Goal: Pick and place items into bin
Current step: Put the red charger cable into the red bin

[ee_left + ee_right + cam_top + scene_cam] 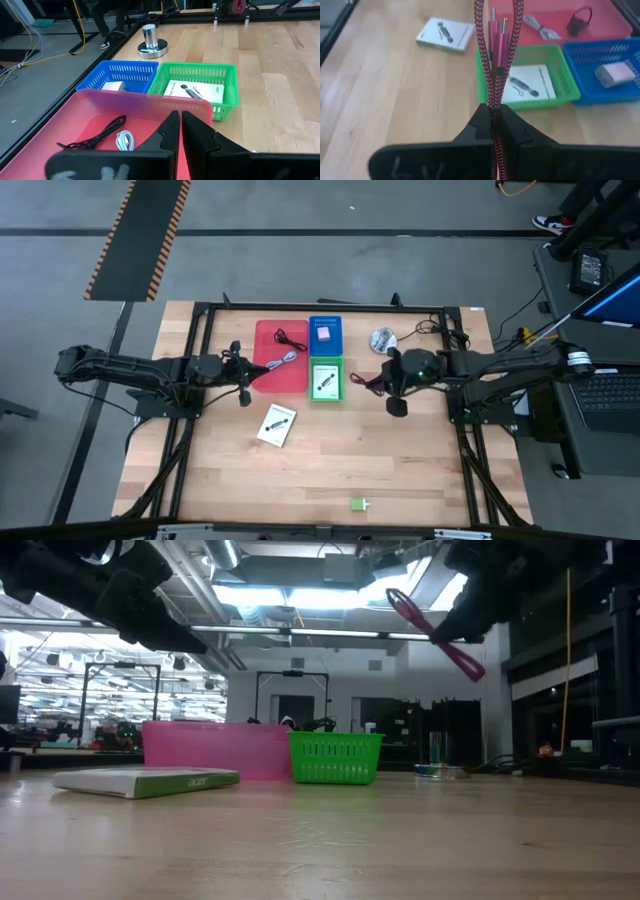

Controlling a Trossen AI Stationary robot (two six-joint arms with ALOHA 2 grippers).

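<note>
Over the near edge of the shallow pink plastic tray (281, 356), the left tool (243, 383) hangs closed and empty above a thin black cable (95, 136) and a coiled grey-blue cable (125, 140) lying in the tray. A white card with black marks (277, 424) lies loose on the wooden table (330, 470), another rests in the green mesh basket (326, 379). The right tool (492, 125), just right of that basket, pinches a dark red braided cable (492, 55) aloft. The step seems to be carrying; next it likely needs travel over a bin, then release.

Even overhead light, bright ceiling glare in low view, soft shadows, blurred wrist-view foregrounds
</note>
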